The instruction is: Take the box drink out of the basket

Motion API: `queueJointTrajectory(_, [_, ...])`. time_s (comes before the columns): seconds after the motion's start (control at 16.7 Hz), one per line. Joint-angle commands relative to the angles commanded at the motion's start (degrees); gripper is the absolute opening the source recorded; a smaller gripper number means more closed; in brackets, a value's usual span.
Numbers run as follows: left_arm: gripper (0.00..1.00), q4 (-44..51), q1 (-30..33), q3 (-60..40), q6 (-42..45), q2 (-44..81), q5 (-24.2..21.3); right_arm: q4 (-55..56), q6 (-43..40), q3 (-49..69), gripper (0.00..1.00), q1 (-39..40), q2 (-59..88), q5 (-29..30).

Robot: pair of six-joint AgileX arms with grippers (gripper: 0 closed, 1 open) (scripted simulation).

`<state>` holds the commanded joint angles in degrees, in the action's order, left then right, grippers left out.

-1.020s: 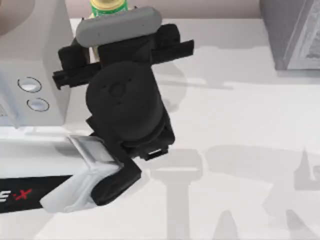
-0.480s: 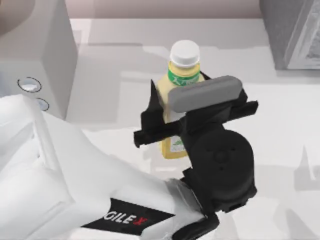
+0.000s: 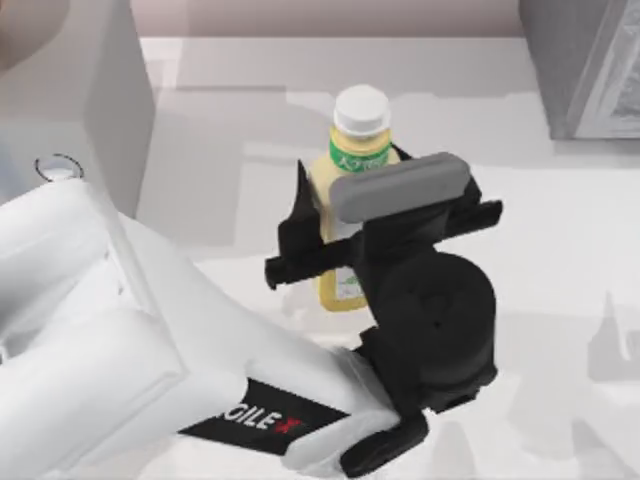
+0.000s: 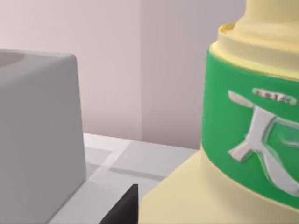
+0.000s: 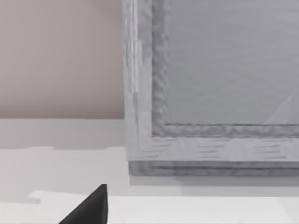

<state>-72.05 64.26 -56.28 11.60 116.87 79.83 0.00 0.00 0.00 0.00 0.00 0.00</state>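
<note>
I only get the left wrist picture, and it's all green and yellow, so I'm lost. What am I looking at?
Observer: That's the box drink. The top view shows a white round cap on it.
Operator: Is my tool holding it?
Observer: Yes. The left tool has black fingers on either side of its body.
Operator: Is it inside anything?
Observer: No. It's over bare white table, between the pale box at the left and a grey box in the far right corner.
</note>
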Motion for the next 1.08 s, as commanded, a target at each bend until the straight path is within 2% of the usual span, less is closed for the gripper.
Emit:
queueJointTrajectory(0.24, [0.0,-0.1,-3.5,0.1,-4.3,4.2,-3.6,0.0,0.0,0.0,1.0,0.0,0.0,0.0])
queueJointTrajectory(0.48, [0.0,-0.1,-3.6,0.1,-4.5,4.3,-3.7,0.0,0.0,0.0,1.0,0.0,0.0,0.0])
queueJointTrajectory(1.08, [0.75,-0.1,-3.6,0.1,-4.5,4.3,-3.7,0.0,0.0,0.0,1.0,0.0,0.0,0.0])
